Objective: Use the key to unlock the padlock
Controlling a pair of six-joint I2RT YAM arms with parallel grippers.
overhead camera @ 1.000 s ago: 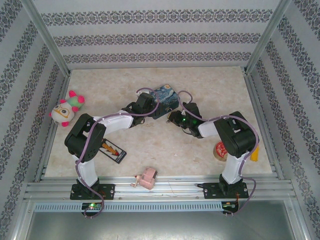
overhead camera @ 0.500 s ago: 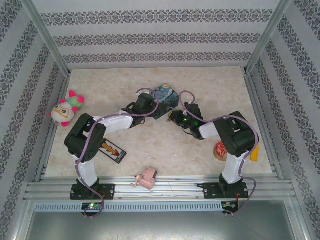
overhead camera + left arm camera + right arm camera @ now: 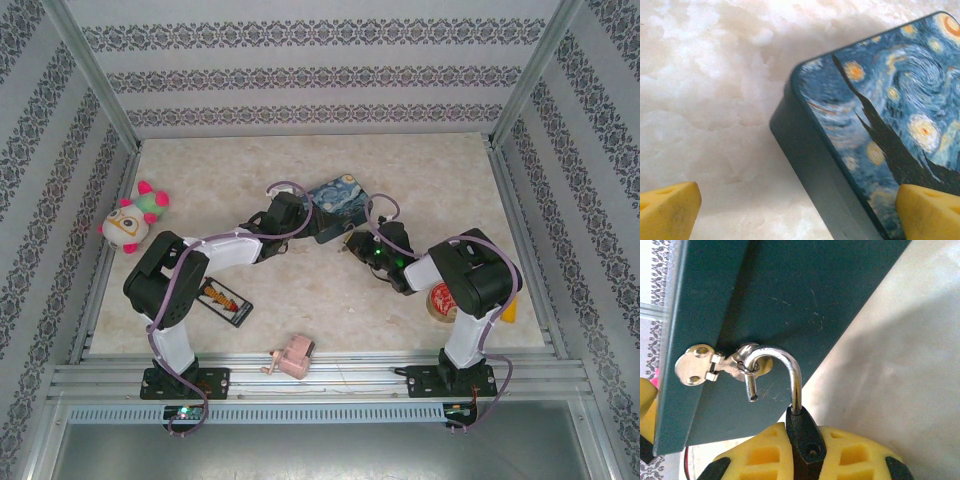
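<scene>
The small black padlock (image 3: 801,422) sits pinched between the yellow fingers (image 3: 760,455) of my right gripper (image 3: 806,452), which is shut on its body. Its silver shackle (image 3: 790,365) stands open, the free end hooked through the metal hasp (image 3: 697,365) on the side of the blue painted tin (image 3: 790,290). My left gripper (image 3: 800,212) is open, one yellow finger (image 3: 667,210) over the table and the other over the tin's lid (image 3: 880,110). In the top view the two grippers (image 3: 300,222) (image 3: 352,243) flank the tin (image 3: 338,198). The key is hidden.
A plush toy (image 3: 133,217) lies at the left wall. A black card (image 3: 226,300) lies by the left arm, a pink gadget (image 3: 292,357) at the front edge, and a round red-and-white roll (image 3: 442,300) beside the right arm. Patterned walls enclose the table.
The tin has slid a little to the right and nearer. My right wrist has drawn back toward its base with the padlock, and the left arm has barely moved.
</scene>
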